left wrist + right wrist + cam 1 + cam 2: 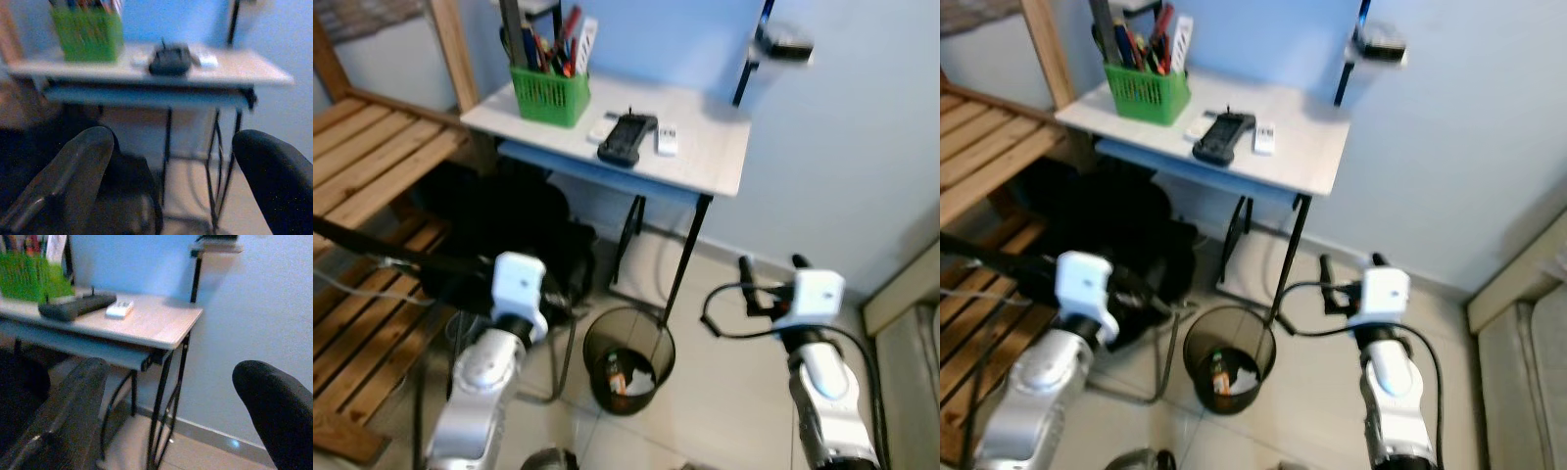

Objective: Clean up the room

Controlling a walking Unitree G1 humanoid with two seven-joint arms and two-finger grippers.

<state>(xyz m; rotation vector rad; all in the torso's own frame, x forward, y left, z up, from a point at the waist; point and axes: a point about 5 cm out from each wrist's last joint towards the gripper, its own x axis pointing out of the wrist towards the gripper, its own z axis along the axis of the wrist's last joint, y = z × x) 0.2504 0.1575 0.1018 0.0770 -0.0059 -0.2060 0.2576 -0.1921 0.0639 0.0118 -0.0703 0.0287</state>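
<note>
below the head camera both grippers stand spread and empty, left gripper [166,171] and right gripper [771,269]; beyond them, on the small table [705,162], the black controller [626,137] lies ahead, probably nearer the left.

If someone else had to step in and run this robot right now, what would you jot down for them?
Left gripper: open, holding nothing, low in front of the desk.
Right gripper: open, holding nothing, raised right of the desk legs.
On the desk: green basket of pens, a black controller, a small white remote.
Wire bin on the floor under the desk edge, some rubbish already inside.
Dark bag under the desk.
Left: nothing is in hand, so the desk items are likely next.
</note>
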